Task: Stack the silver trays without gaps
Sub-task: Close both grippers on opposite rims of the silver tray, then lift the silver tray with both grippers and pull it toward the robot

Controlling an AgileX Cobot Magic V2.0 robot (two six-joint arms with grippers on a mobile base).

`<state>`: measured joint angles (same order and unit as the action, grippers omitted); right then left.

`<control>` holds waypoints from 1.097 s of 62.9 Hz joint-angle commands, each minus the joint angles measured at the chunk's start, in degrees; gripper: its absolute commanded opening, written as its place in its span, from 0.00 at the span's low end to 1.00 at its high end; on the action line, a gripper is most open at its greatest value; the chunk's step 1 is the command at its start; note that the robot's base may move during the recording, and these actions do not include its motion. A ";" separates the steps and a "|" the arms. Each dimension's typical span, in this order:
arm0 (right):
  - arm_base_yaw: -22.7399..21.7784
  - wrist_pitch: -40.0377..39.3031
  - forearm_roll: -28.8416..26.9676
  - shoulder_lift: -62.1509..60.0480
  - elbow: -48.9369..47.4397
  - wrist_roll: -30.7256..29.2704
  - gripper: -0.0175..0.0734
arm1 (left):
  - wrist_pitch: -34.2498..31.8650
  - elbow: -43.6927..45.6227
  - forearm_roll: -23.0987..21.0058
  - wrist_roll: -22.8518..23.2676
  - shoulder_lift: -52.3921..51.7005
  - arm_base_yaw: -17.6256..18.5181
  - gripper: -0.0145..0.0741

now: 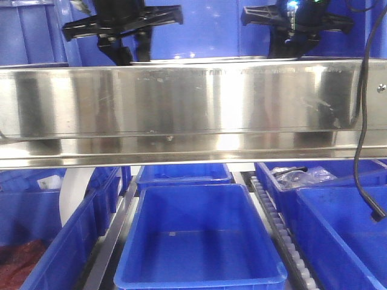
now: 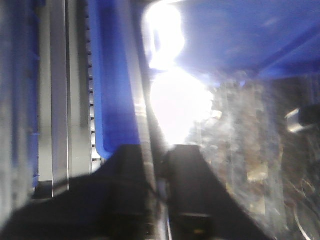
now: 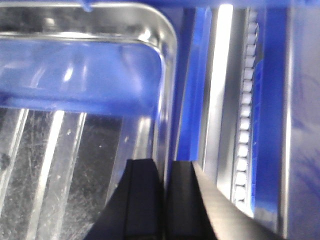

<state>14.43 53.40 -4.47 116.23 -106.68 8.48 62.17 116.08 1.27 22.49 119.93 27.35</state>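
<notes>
A silver tray shows in the front view only as a thin shiny edge (image 1: pixel 199 59) just above the steel shelf band, between my two grippers. In the right wrist view the tray (image 3: pixel 75 130) fills the left side. My right gripper (image 3: pixel 166 165) is shut on the tray's right rim, one finger inside and one outside. In the blurred left wrist view the tray's scratched floor (image 2: pixel 245 135) lies to the right, and my left gripper (image 2: pixel 160 150) is shut on its left rim. Both grippers, left (image 1: pixel 124 51) and right (image 1: pixel 289 45), hang at the top of the front view.
A long reflective steel shelf band (image 1: pixel 181 103) crosses the front view. Below it stand deep blue bins (image 1: pixel 199 241), one holding plastic bags (image 1: pixel 302 176). A roller rail (image 1: pixel 284 232) runs between bins. A black cable (image 1: pixel 361 151) hangs at the right.
</notes>
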 commanded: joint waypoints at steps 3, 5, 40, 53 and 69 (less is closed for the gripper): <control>0.21 1.30 0.51 -3.52 -1.37 -1.44 0.25 | -1.94 1.94 -0.49 -0.34 -3.25 0.23 0.12; 0.21 1.52 0.51 -3.80 -1.37 -1.44 0.25 | -1.40 1.94 -0.18 -0.36 -3.25 0.23 0.12; 1.08 9.83 0.62 -18.50 -1.18 0.38 0.25 | 13.06 12.12 2.64 -7.81 -10.46 1.27 0.12; 4.67 14.96 1.83 -22.28 -1.19 1.00 0.25 | 13.06 4.67 3.39 -9.40 -17.59 2.57 0.12; 10.84 16.41 6.24 -26.61 3.82 5.97 0.25 | 13.06 -11.25 3.51 -9.42 -26.67 3.92 0.12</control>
<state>23.44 72.01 0.42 94.52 -103.39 14.23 71.69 107.20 3.42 15.01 98.47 30.52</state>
